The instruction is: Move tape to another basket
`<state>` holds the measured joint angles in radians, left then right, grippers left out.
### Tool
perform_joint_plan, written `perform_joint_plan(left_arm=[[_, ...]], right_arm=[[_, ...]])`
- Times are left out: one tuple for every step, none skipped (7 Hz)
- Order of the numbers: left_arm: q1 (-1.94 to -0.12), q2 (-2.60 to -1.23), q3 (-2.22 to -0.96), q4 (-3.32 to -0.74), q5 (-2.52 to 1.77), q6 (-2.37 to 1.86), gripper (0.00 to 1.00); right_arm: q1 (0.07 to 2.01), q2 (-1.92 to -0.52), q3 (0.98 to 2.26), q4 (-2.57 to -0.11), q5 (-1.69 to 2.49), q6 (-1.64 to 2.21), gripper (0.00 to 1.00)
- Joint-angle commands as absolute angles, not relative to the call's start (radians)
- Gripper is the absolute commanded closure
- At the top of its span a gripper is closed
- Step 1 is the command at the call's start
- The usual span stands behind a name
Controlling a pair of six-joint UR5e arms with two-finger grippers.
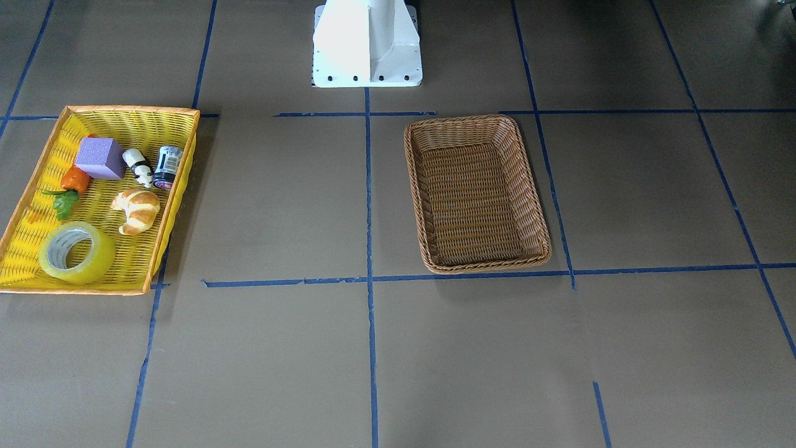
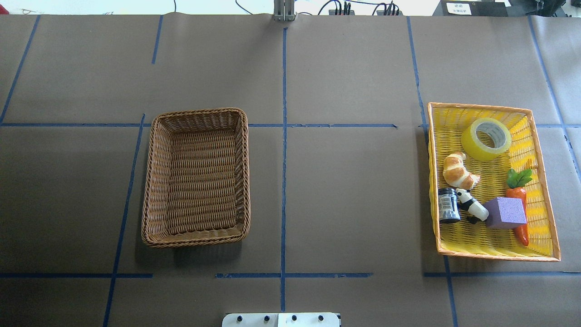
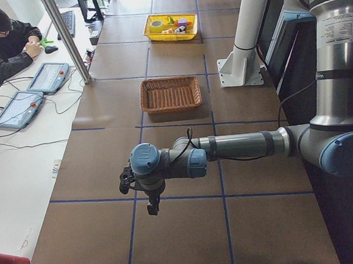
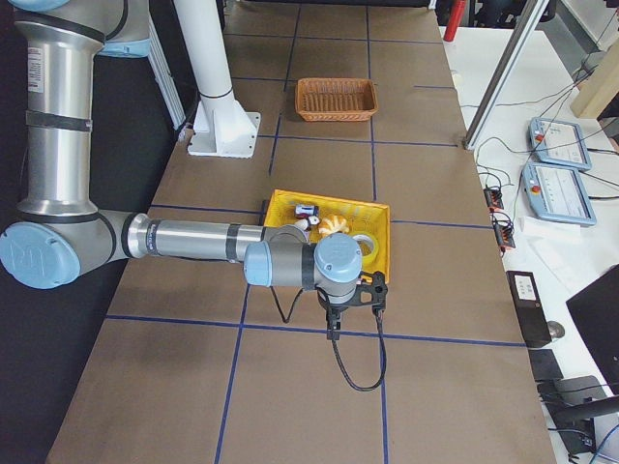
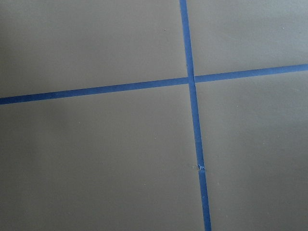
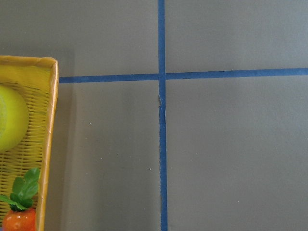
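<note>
The tape (image 2: 486,139) lies in the yellow tray (image 2: 476,106), at the end far from the robot. It is tilted, with its open core turned partly upward. The croissant (image 2: 459,170) is just beside it and the carrot (image 2: 518,192) is near. The wicker basket (image 2: 199,110) stands well apart on the bench, on the robot's left side, with nothing in it. Both arms hang over bare bench. The right tool (image 4: 332,333) is near the tray and the left tool (image 3: 152,211) is at the other end. They show only in the side views, so I cannot tell if their fingers stand wide or narrow. In my judgement the first danger is the grasp itself. The roll is smooth and round and rests at an angle, so fingers that close off-centre could push it away or let it slip. The tray wall is close to the tape, so a finger may catch the rim and drag the light tray. The croissant could also be knocked. After that the carry is long, and a weak hold may drop the roll before the basket.
</note>
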<state>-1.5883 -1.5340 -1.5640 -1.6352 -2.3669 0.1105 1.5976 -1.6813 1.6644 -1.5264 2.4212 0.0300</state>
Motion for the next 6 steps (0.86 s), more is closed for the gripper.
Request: perform_joint_plan(left_arm=[[-1.589,-1.534,-1.565,-1.635,-2.367,0.11,0.0],[-1.589,-1.534,-1.565,-1.635,-2.367,0.11,0.0],[-1.589,-1.534,-1.565,-1.635,-2.367,0.11,0.0],[-1.589,-1.535,-1.565,-1.635,-2.367,0.11,0.0],[-1.589,-1.536,-1.565,-1.635,-2.367,0.11,0.0],[-1.591,-1.534,-1.565,-1.635,-2.367,0.112,0.0]], right_arm=[[1.598,-1.684,1.664,-1.526,2.419,0.037,0.0],[1.598,-1.686,1.664,-1.523,2.421,0.038,0.0],[1.598,-1.686,1.664,-1.522,2.421,0.038,0.0],[1.598,-1.686,1.664,-1.519,2.421,0.038,0.0],[1.598,-1.686,1.664,-1.517,2.421,0.038,0.0],[1.598,-1.686,1.664,-1.517,2.421,0.038,0.0]])
